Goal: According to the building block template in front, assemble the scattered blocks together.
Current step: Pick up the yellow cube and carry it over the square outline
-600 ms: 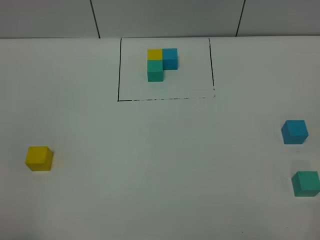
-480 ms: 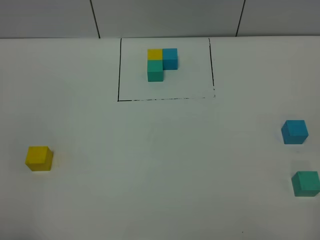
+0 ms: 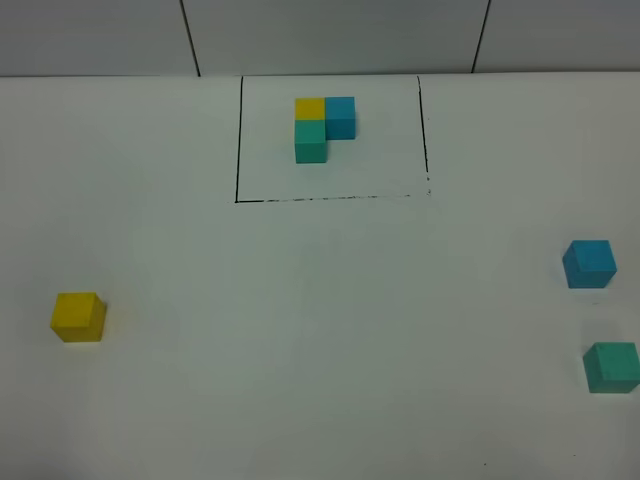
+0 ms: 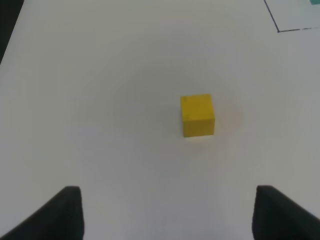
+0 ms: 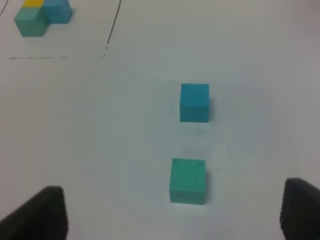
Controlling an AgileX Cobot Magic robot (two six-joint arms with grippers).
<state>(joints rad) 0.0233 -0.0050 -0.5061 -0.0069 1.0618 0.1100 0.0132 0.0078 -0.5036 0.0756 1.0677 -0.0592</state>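
The building block template [image 3: 322,128] is an L of yellow, blue and teal-green cubes inside a black-lined rectangle at the back middle of the table. The scattered blocks lie apart: a yellow cube [image 3: 79,316] at the left, a blue cube [image 3: 589,263] at the right and a teal-green cube [image 3: 611,366] nearer than it. My left gripper [image 4: 170,215] is open, short of the yellow cube [image 4: 197,115]. My right gripper [image 5: 175,212] is open, just short of the teal-green cube [image 5: 187,181], with the blue cube [image 5: 194,102] beyond. Neither gripper shows in the high view.
The white table [image 3: 320,330] runs back to a grey panelled wall [image 3: 330,35]. Its dark left edge [image 4: 7,30] shows in the left wrist view. The teal-green cube sits close to the right border of the high view.
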